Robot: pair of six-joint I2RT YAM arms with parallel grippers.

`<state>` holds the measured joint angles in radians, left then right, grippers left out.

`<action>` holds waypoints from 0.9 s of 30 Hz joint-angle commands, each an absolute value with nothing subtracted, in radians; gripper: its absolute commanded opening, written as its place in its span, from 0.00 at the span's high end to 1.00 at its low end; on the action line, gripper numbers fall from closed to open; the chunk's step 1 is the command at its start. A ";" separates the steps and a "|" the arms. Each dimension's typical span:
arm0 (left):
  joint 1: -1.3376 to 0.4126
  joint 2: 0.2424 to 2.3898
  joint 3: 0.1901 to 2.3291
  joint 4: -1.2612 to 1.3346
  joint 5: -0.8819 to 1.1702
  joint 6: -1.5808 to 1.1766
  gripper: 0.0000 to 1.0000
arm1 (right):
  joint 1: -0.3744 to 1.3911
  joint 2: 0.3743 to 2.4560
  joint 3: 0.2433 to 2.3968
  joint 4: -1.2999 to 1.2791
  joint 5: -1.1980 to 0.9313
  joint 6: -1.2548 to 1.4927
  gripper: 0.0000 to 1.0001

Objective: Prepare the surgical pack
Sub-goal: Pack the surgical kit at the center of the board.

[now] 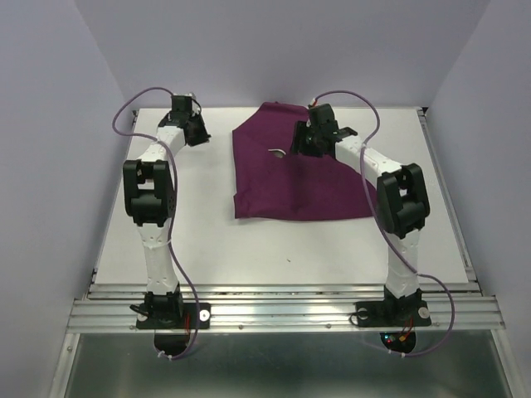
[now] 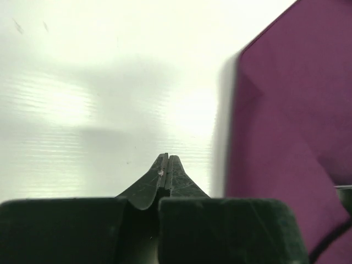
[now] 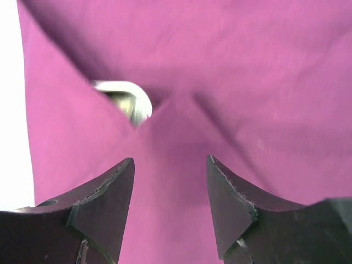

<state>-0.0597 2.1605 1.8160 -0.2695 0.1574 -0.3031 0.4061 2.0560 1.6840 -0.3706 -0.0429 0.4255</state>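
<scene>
1. tools differed: the right tool [image 3: 170,162] was held partly open and empty just above the purple cloth [image 3: 247,82], probably to pinch a fold.
2. the cloth was folded over the steel tray [image 3: 131,102] on the far worktop [image 1: 249,249], with one shiny corner exposed.
3. the left tool [image 2: 166,160] was shut on nothing, just beside the cloth's left edge.
4. both arms were stretched forward, wrists pitched down.

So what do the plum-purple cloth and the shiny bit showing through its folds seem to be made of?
The large plum-purple square cloth looks like matte woven fabric: soft folds and creases. The small shiny rounded corner showing between folds looks like polished metal, perhaps steel: bright reflections, though little shows.
</scene>
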 commanded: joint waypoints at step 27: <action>-0.222 2.353 1.950 -0.307 0.414 -0.270 1.00 | 0.448 2.506 2.341 -0.400 -0.331 0.382 0.36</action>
<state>-0.2161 2.3760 1.9064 -0.2802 0.4061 -0.2913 0.4271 2.4538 2.2303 -0.4339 -0.2642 0.3954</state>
